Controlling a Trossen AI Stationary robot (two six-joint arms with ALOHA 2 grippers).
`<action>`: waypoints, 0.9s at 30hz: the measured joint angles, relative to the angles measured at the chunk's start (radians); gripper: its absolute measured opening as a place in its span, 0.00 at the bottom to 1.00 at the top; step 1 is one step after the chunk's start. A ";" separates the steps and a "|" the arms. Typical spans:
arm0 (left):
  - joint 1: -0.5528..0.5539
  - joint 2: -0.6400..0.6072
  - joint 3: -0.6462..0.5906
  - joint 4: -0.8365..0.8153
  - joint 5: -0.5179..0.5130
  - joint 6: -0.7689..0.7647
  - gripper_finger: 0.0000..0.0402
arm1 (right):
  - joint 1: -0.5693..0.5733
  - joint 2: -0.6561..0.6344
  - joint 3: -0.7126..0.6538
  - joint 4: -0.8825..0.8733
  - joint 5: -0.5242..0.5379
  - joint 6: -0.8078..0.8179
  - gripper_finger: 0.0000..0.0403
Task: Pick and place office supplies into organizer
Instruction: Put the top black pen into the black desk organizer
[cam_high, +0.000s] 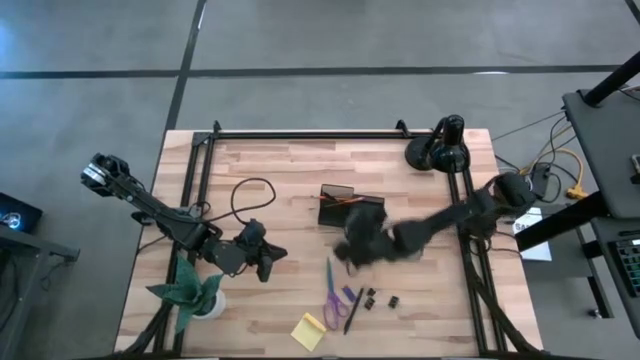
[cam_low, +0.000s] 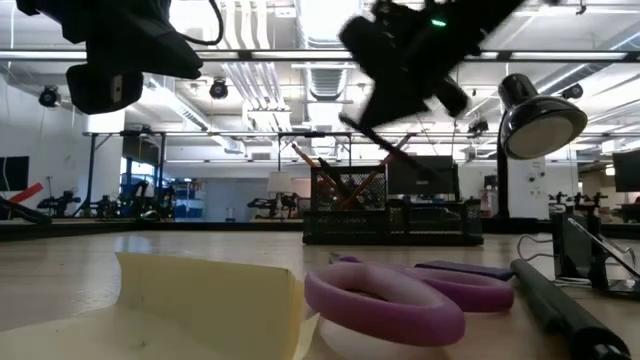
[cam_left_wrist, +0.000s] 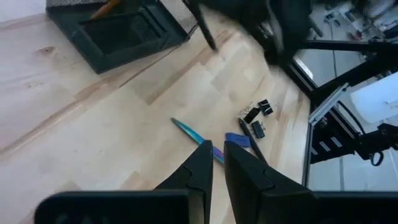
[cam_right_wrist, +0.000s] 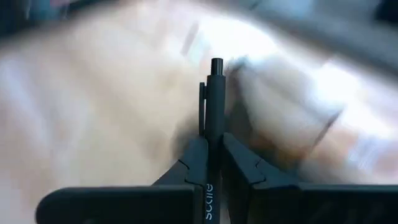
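Black pen pinched between the right gripper fingers, sticking out past the tips; that gripper hangs mid-table just in front of the organizer (view is blurred there). Orange pencils stand in the organizer. Left gripper hovers over bare wood at the left, fingers nearly pressed together, holding nothing. Purple scissors, another dark pen, small black clips and yellow sticky pad lie on the table near the front edge.
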 joint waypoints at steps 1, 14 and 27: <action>0.002 0.000 0.000 0.002 0.000 0.000 0.06 | -0.024 -0.012 0.006 0.037 0.029 -0.041 0.03; 0.004 0.000 -0.002 -0.002 0.000 0.010 0.06 | -0.313 -0.023 -0.001 0.490 -0.090 -0.617 0.04; 0.004 0.000 -0.018 -0.010 -0.001 0.010 0.06 | -0.382 0.014 -0.013 0.532 -0.186 -0.730 0.05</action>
